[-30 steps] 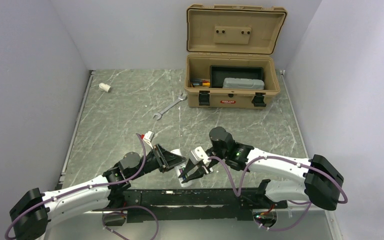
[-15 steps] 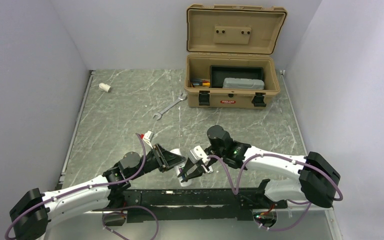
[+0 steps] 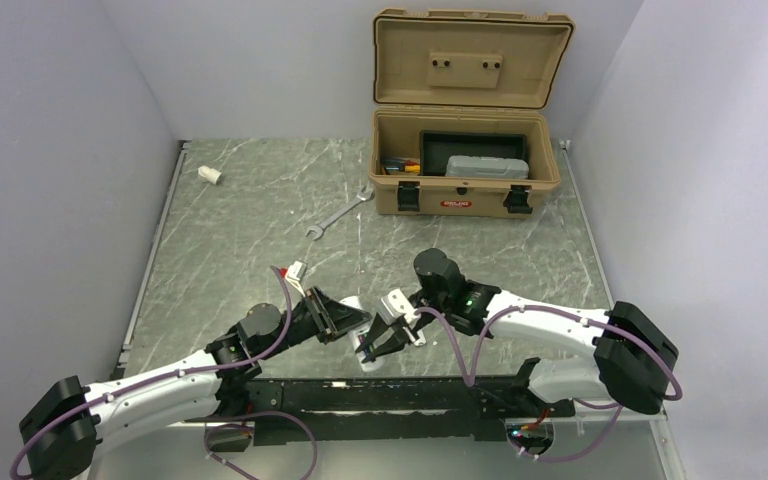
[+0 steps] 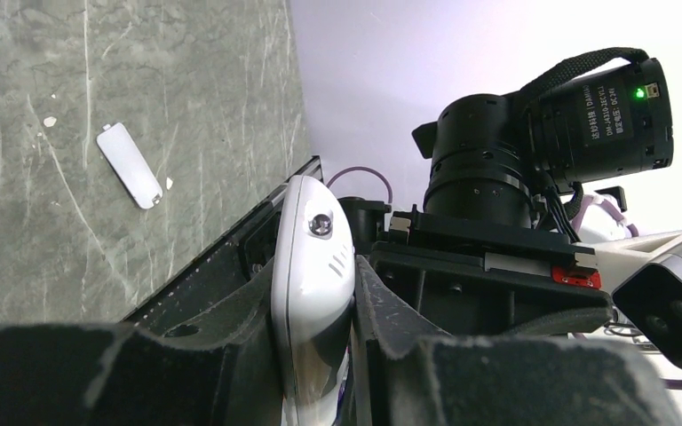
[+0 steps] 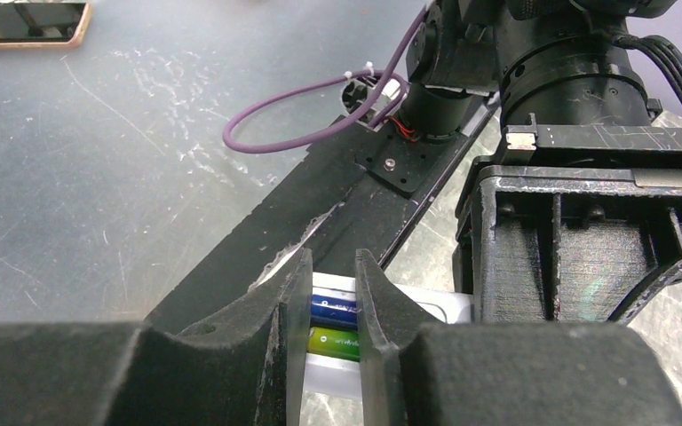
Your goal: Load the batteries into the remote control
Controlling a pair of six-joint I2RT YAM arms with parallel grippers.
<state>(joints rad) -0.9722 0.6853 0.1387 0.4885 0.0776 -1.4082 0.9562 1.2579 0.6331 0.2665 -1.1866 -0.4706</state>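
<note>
One slim white plastic remote control (image 4: 311, 257) was clamped edgewise in left end effector (image 4: 315, 311) | right end effector (image 5: 329, 293) stood narrowly parted, slim green cylindrical battery (image 5: 333, 341) showing between its fingers; grip unclear.

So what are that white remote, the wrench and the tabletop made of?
The remote control looks like smooth, slightly glossy white plastic, with small moulded slots near its tip. The wrench looks like bare metal: silvery and bright. The tabletop looks like grey-green marble with white veins, though it could be a printed stone-look sheet.
</note>
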